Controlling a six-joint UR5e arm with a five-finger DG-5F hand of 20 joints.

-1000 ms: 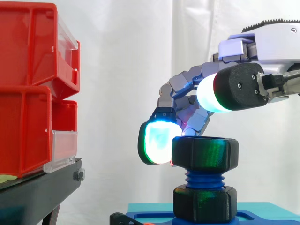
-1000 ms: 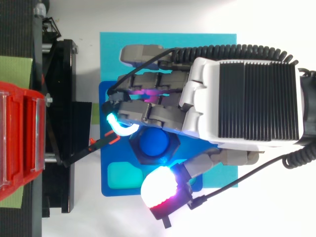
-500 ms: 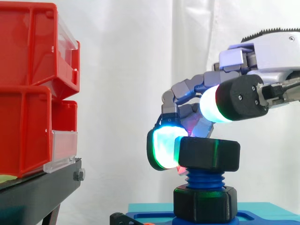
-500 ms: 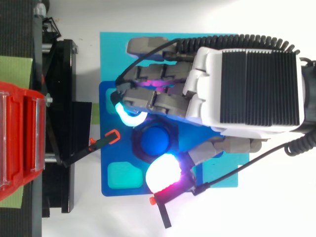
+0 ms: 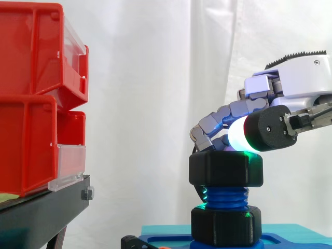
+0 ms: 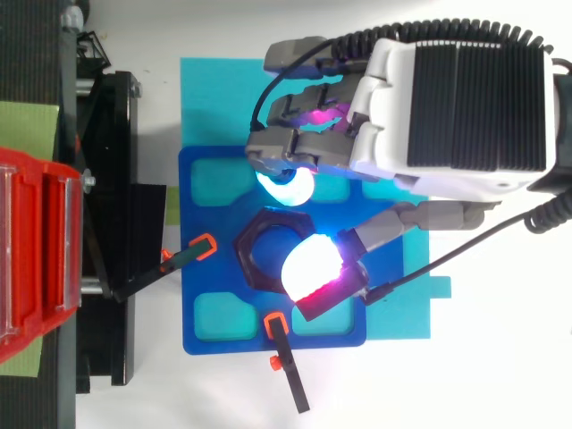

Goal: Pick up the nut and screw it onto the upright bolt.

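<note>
**Nut**: black, hexagonal, threaded onto the top of the bolt, sitting level, with bare thread showing below it.

**Bolt**: blue, upright, rising from a black hexagonal base on the blue plate.

**Hand**: just above the bolt. Its fingers are curled and its thumb pad glows white. The thumb pad lies at the level of the nut's top face, the finger pad lower, behind the nut, and they clasp nothing. Whether the thumb pad touches the nut cannot be told.

**Clamps**: black with orange tips, on the plate beside the bolt.

**Red bins**: on a black stand, well apart from the bolt.
</note>
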